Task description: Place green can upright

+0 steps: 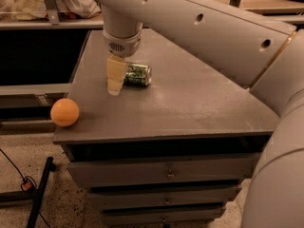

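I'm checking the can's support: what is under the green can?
The green can lies on its side directly on the grey cabinet top; nothing else shows beneath it. The hand hangs in front of one end, hiding that end and the surface under it.

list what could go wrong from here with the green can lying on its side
1. The green can lies on its side with the gripper at its end nearer the orange ball. A can is round, so an off-centre push might roll it across the cabinet top.
2. The ball sits close to the top's front corner; a rolling can or a sweep of the arm could knock it off.
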`<act>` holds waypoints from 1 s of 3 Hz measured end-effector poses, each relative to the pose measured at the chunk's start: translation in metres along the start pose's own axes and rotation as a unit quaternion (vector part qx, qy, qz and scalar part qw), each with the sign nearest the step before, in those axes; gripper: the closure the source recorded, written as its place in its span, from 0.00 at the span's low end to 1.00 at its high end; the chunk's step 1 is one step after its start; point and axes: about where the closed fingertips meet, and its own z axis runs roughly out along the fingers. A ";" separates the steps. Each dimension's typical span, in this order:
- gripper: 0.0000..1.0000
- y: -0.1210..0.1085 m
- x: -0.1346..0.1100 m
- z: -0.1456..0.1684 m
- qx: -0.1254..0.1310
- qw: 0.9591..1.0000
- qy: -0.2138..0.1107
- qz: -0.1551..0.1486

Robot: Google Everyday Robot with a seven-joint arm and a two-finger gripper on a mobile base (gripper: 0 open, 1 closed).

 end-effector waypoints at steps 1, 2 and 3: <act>0.00 0.000 0.000 0.000 0.000 1.000 0.000 0.000; 0.00 -0.015 -0.005 0.005 0.001 1.000 0.009 0.010; 0.00 -0.036 -0.005 0.014 0.000 1.000 0.009 0.021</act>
